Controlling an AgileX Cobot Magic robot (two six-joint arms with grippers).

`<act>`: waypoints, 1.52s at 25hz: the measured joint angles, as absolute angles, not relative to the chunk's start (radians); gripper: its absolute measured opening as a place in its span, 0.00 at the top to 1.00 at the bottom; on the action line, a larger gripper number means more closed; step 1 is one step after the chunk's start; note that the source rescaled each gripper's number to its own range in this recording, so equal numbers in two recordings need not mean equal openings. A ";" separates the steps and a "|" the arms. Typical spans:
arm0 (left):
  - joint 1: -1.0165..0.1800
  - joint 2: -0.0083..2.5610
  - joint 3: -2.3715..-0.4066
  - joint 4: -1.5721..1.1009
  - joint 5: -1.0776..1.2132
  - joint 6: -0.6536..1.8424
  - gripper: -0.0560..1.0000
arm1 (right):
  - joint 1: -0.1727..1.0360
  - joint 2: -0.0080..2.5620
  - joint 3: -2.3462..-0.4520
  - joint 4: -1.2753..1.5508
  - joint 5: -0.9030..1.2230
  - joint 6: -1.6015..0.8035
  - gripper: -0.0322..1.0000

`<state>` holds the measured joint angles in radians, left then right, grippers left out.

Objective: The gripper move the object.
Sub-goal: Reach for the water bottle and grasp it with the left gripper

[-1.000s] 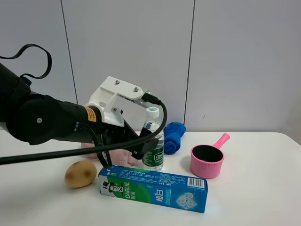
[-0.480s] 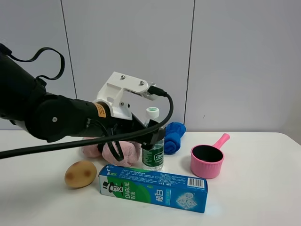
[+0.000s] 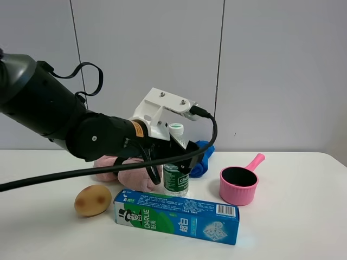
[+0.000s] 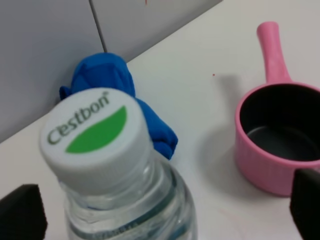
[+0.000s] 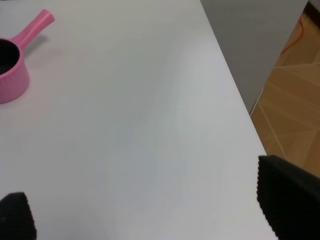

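Since a second ago the left arm has moved a little to the right, and the left gripper [image 3: 172, 161] that was just left of the bottle [image 3: 175, 180] now straddles it at shoulder height, just under the white cap [image 3: 175, 128]. Its jaws are spread wide. In the wrist view one black fingertip [image 4: 20, 212] sits close beside the clear bottle wall and the other is well off to the side, with neither touching the plastic. The bottle stands upright on the table, unmoved, directly behind the toothpaste box [image 3: 176, 216] and near the middle of the scene.

A blue cloth [image 3: 201, 157] lies just right of the bottle and farther back. A pink saucepan [image 3: 238, 185] sits to the right of both, its handle pointing to the far right. A pink cloth [image 3: 130, 176] is bunched to the left of the bottle beneath the arm, and a potato [image 3: 92, 199] rests at the left end of the box.

The right gripper [image 5: 150, 210] is out of the high view. Its own camera shows it hanging over bare table near the right edge, jaws released and far apart, gripping nothing.
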<state>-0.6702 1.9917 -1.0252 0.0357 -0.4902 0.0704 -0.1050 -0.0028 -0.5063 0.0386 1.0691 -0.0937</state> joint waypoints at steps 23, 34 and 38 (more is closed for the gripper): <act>-0.670 2.166 -1.145 0.052 -0.497 0.070 0.00 | -0.105 -0.003 -0.506 0.039 1.069 -0.094 0.00; -0.670 2.166 -1.146 0.052 -0.526 0.070 0.58 | -0.105 -0.003 -0.506 0.039 1.069 -0.094 0.00; -0.670 2.166 -1.146 0.053 -0.526 0.070 0.94 | -0.105 -0.003 -0.506 0.039 1.069 -0.094 0.00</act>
<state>-0.6702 2.1658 -1.1461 0.0527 -0.5260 0.0704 -0.1050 -0.0028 -0.5063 0.0386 1.0691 -0.0937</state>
